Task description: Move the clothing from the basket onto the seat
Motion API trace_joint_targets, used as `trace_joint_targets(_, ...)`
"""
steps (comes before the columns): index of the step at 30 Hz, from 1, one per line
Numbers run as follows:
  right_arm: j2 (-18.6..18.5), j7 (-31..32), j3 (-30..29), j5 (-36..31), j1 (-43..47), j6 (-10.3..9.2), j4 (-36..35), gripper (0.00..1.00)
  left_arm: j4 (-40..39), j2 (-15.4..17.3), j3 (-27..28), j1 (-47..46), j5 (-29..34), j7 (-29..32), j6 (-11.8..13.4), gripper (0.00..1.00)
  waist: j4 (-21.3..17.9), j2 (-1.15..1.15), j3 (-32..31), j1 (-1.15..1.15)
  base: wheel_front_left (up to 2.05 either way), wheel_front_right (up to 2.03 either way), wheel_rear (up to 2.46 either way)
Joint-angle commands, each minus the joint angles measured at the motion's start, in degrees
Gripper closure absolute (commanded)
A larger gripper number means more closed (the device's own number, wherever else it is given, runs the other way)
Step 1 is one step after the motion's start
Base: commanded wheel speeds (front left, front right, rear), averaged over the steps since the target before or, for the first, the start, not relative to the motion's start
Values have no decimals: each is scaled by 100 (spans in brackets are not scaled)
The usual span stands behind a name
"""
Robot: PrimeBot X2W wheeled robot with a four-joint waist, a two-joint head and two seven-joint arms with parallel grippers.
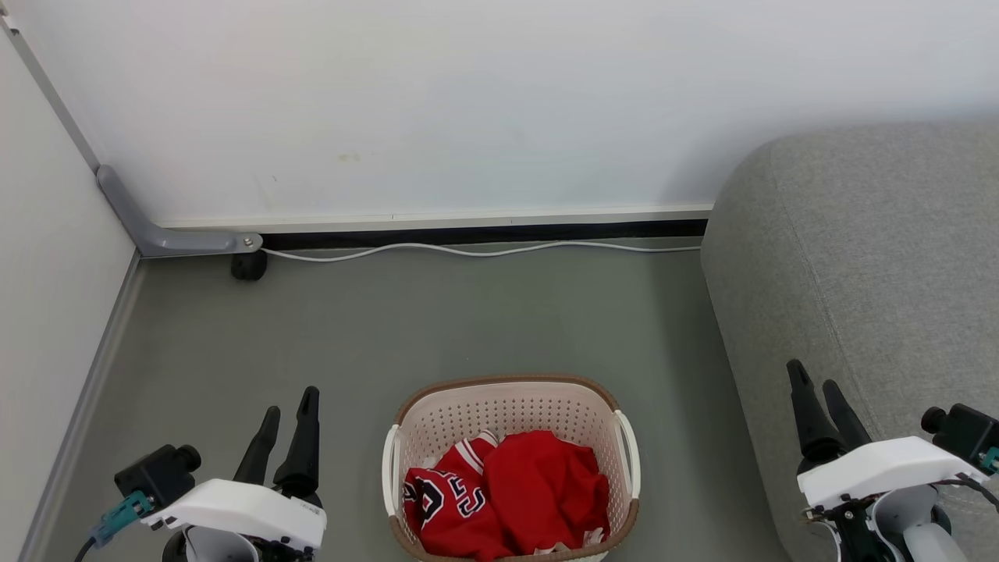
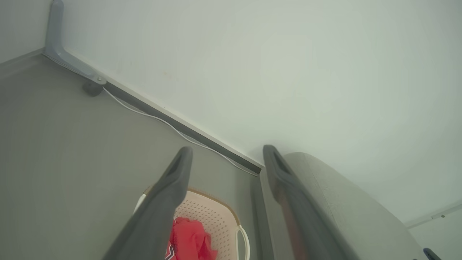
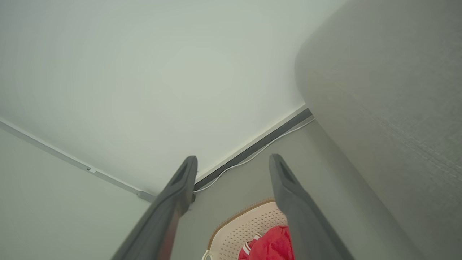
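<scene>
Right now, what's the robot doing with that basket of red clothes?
Nothing is being handled yet. The robot's left pincer and right pincer both hang open and empty, one out to each side of the basket, which sits on the floor. The red clothing is bunched inside the basket, with a lettered jersey beside a plain red piece. The grey seat stands to the robot's right, with no clothes on the part in view.

Both arms sit low, one at each side. The white-cased left gripper (image 1: 290, 400), with two long dark fingers, points forward with its jaws spread wide and empty. The matching right gripper (image 1: 812, 375) stands likewise parted, gripping nothing.
</scene>
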Motion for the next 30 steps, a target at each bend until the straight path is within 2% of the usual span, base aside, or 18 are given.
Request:
trace_joint_targets(1, -86, -88, 83, -156, -287, 32, -132, 0, -139, 103, 65, -343, 167, -77, -26, 0, -1, 0, -2, -1, 0, 0, 0)
trace_joint_targets(30, -227, -592, 520, -2086, -808, 38, 517, 0, 344, 186, -140, -687, 2259, -581, -38, 0, -42, 0, -37, -1, 0, 0, 0)
